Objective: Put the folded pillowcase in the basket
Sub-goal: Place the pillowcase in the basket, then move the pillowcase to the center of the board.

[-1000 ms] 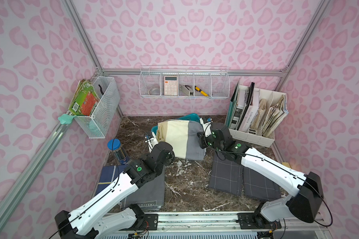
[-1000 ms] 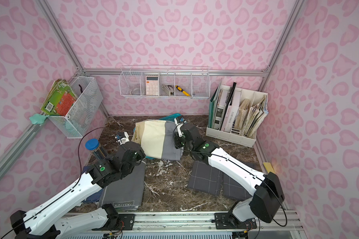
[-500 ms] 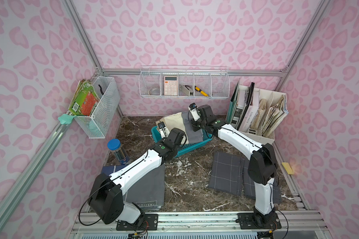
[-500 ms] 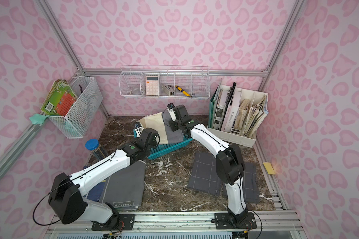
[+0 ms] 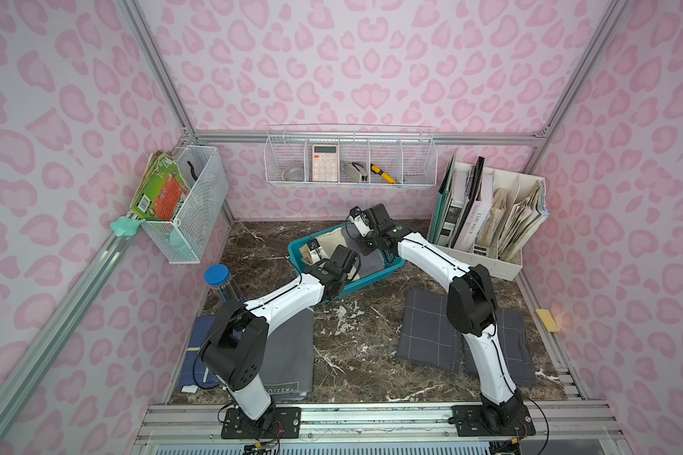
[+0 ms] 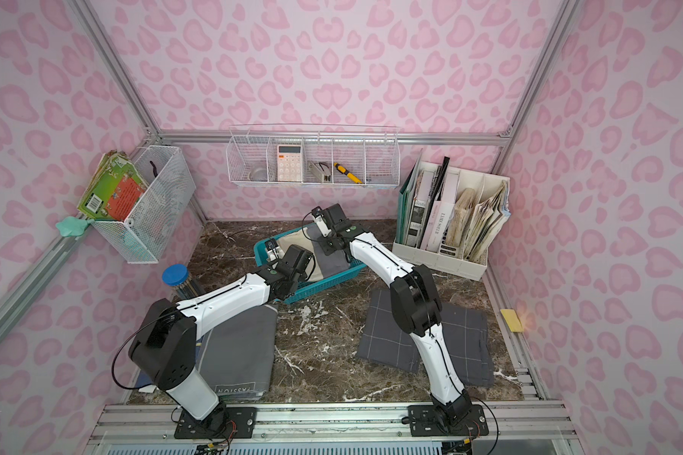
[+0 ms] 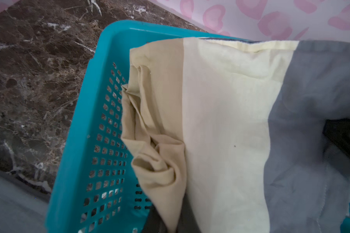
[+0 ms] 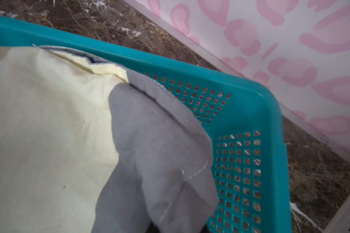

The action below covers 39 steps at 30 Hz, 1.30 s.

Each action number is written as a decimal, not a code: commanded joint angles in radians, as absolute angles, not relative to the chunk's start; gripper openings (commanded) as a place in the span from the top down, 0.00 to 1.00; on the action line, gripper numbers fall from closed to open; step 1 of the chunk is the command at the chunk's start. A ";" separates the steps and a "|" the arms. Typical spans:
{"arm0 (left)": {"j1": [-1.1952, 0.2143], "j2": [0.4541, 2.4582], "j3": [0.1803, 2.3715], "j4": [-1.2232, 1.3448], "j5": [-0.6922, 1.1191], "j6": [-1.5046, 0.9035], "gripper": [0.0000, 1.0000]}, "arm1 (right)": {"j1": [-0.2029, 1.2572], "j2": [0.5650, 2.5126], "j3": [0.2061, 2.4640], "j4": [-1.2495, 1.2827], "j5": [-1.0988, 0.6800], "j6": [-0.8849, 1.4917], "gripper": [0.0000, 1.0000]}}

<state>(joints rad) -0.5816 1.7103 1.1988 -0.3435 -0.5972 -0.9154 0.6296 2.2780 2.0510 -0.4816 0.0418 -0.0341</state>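
Resting inside basket (image 5: 376, 277) at 12 o'clock on table (image 5: 355, 346): pillowcase (image 5: 371, 260). Left gripper (image 5: 334, 263) clamped on its tan end, 8 o'clock; right gripper (image 5: 371, 237) clamped on grey end, 2 o'clock.

Both top views overhead; wrist views close, sharing basket (image 7: 87, 121).

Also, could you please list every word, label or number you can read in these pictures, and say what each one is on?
"PASSION": on the folded grey cloth lying front left, upside down to the camera.
"LAME SOEUR": on a white spine in the white file organiser.
Too small or blurred to read: the calculator keys, the green book cover and barcode, and the other spines.
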 commanded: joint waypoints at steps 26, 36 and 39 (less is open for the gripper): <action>-0.580 1.502 1.220 -0.512 -0.558 -0.845 0.16 | 0.659 2.004 1.791 -0.336 0.095 0.029 0.27; -0.581 1.123 1.018 -0.561 -0.357 -0.680 0.04 | 0.702 1.495 1.196 -0.135 0.144 0.190 0.20; -0.580 1.054 0.993 -0.636 -0.250 -0.656 0.01 | 0.702 1.353 1.018 -0.097 0.172 0.261 0.18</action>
<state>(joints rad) -0.5816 1.0912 1.0069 -0.5583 -0.3779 -0.7128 0.7010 1.4281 1.1103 -0.1684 0.1394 0.1707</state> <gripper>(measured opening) 0.997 0.817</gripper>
